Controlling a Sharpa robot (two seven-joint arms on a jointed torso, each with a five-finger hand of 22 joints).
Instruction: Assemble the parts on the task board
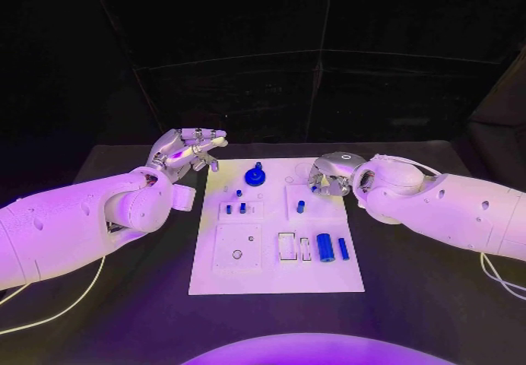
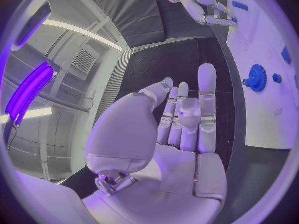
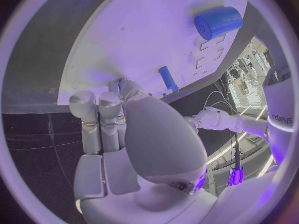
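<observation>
Some blue parts (image 1: 325,245) lie loose on the white task board (image 1: 274,274), so much work is left. The blue gear (image 1: 255,176) stands in place. The left hand (image 1: 188,150) holds nothing, fingers apart. The right hand (image 1: 330,176) curls down at the board; I cannot tell if it holds anything.

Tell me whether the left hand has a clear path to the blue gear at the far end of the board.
Probably yes. The left hand hovers empty just beyond the board's far left corner, and the gear stands close beside it with nothing between them. The right hand stays at the board's opposite edge.

Matt white task board (image 1: 329,274), plastic-looking.
</observation>
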